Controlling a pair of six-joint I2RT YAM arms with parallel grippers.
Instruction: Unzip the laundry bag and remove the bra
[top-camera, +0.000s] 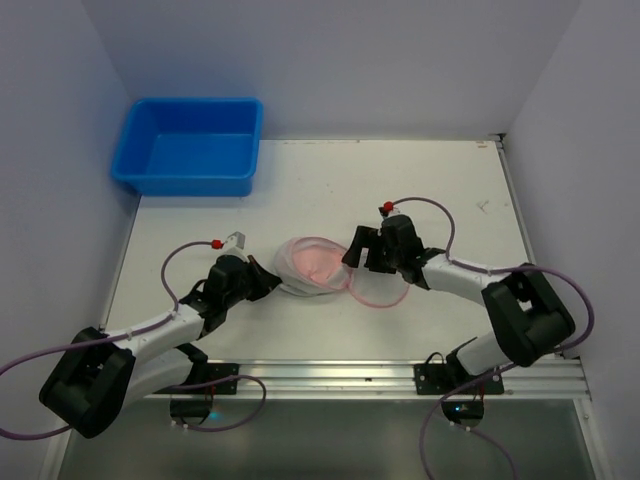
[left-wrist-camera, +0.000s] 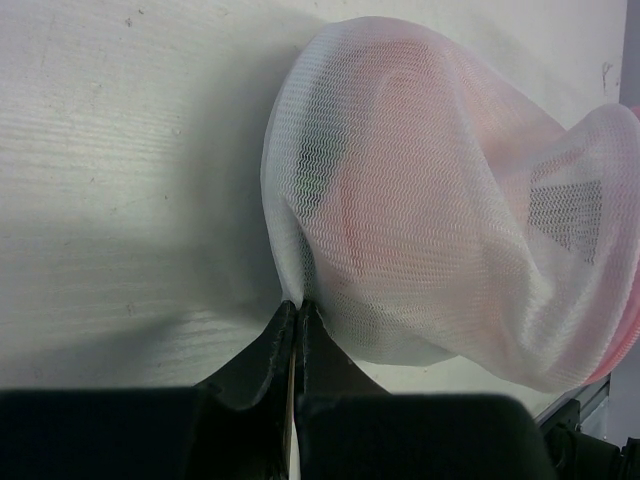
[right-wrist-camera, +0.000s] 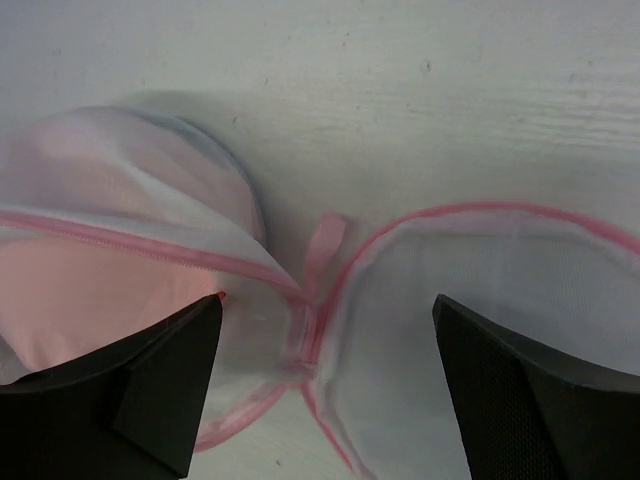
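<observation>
STEP: laundry bag (top-camera: 312, 266) appears unzipped; bra (right-wrist-camera: 80, 300) inside | LEFT: my left gripper (left-wrist-camera: 298, 312) is pinched onto the mesh at the bag's edge | RIGHT: my right gripper (right-wrist-camera: 325, 310) is spread wide, empty, over the open mouth | PLACE: bag mid-table (top-camera: 420, 180) | NEXT: I reach in and pinch the bra alone.

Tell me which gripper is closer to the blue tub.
Left. The left gripper, pinching the laundry bag, is in front of the blue tub, near its right corner; the right gripper is past the bag, farther right.
</observation>
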